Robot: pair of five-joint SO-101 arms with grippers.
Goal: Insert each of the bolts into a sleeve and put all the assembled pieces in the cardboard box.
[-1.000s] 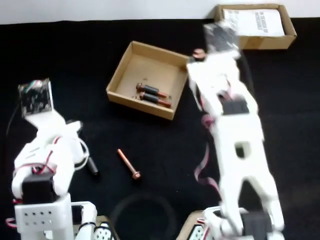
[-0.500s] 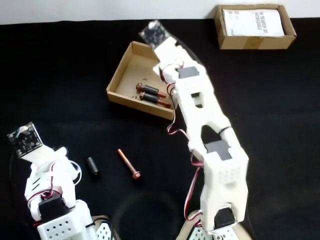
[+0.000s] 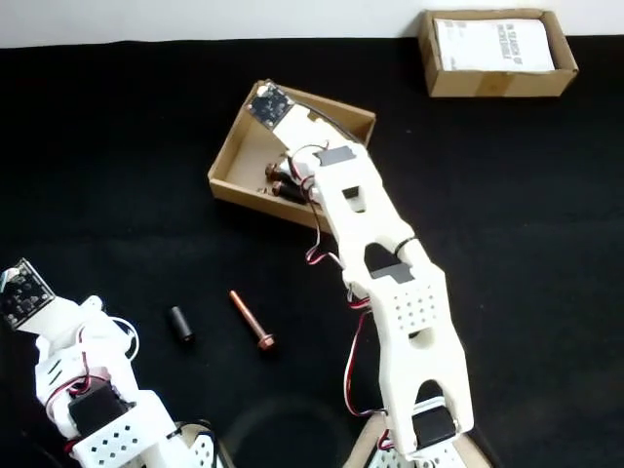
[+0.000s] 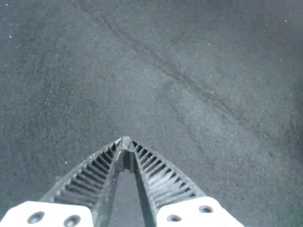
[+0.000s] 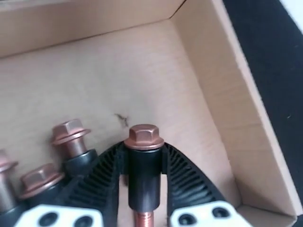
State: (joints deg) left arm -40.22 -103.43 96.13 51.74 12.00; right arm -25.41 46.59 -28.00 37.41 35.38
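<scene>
While right claw [image 5: 144,148] clamps a sleeved bolt [image 5: 143,182], its arm [image 3: 375,244] half-hides the cardboard box [image 3: 242,156]; left claw [image 4: 125,143] closed.

Right pincer [image 3: 285,135]: pointing down over the inside of the cardboard box [image 3: 232,161].
Assembled pieces [image 3: 278,181]: on the box floor just beside the pincer, partly covered by the right arm [image 3: 390,283].
Loose bolt [image 3: 251,319]: flat on the black table [image 3: 117,146], outside the box, well apart from the pincer.
Loose sleeve [image 3: 179,324]: near the bolt without touching it, farther from the pincer.
Left arm [image 3: 78,390]: folded low, well apart from the pincer.
Second box [image 3: 497,73]: holds a printed sheet, well apart from the pincer.
</scene>
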